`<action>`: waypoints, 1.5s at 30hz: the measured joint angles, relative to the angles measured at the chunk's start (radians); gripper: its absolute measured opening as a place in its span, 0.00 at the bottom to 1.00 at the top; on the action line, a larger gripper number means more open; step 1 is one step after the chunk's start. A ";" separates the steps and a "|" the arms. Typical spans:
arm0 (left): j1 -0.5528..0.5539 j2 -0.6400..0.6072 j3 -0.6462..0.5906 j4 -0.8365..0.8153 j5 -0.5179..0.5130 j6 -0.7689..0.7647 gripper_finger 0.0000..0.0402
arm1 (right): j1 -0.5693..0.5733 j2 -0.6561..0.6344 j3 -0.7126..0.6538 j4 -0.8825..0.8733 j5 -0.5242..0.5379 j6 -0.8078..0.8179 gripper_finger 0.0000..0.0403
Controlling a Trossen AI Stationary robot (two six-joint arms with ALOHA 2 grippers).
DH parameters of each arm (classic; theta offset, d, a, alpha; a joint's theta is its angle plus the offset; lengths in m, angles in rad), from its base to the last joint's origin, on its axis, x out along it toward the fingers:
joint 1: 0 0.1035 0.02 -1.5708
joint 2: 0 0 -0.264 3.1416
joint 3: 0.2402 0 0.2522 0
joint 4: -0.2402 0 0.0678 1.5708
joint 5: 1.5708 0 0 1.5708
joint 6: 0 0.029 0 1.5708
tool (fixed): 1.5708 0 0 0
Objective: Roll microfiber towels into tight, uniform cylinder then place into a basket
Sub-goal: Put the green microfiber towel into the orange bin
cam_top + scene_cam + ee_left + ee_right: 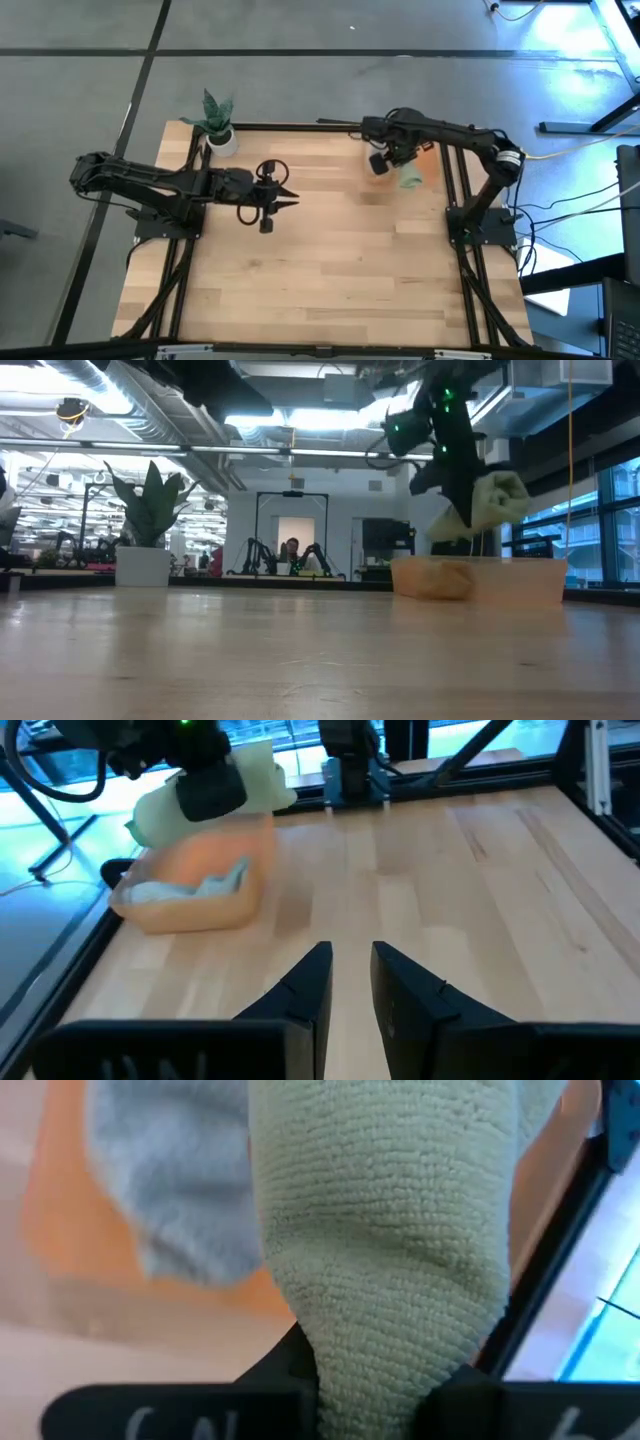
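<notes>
Holding the rolled light green towel (385,1250) above the orange basket (478,582), your right end effector (375,1375) is clenching the roll's lower end between its two dark fingers. In the low view the towel (495,498) is hanging clear over the basket's rim, not touching it, bunched beside the dark wrist. You are seeing its long axis running away from the fingers in the right wrist view, out over the basket; in the high view the green bundle (410,178) is showing just beside the end effector, at the basket's near edge. No tag or writing is readable on it.

Inside the basket (190,910) the light grey towel (195,888) is lying loosely crumpled, stretched along the basket's shorter side.

Your left end effector (350,982) is hovering over the bare wooden surface (330,270), well apart from the basket, fingers parted by a narrow gap and gripping nothing, pointing toward the basket. A potted plant (217,122) is standing at the surface's far corner, far from the basket.
</notes>
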State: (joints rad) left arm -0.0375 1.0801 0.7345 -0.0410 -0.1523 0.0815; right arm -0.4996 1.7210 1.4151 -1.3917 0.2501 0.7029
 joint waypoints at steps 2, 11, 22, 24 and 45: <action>0.008 0.000 0.000 0.000 0.000 0.000 0.16 | -0.050 -0.001 -0.032 0.067 -0.011 -0.033 0.11; 0.014 0.000 0.000 0.000 0.000 -0.001 0.16 | -0.244 0.000 -0.064 0.157 -0.090 -0.158 0.11; 0.014 0.000 0.000 0.000 -0.030 0.000 0.16 | -0.265 0.097 -0.064 0.265 -0.111 -0.198 0.11; 0.014 0.000 0.000 0.000 -0.031 0.000 0.16 | -0.265 0.125 -0.064 0.271 -0.110 -0.200 0.11; 0.068 0.000 0.000 0.008 -0.102 0.000 0.16 | -0.270 0.225 -0.064 0.329 -0.113 -0.188 0.11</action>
State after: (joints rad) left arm 0.0308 1.0801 0.7345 -0.0326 -0.2542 0.0815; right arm -0.7696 1.9457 1.3514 -1.0622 0.1371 0.5148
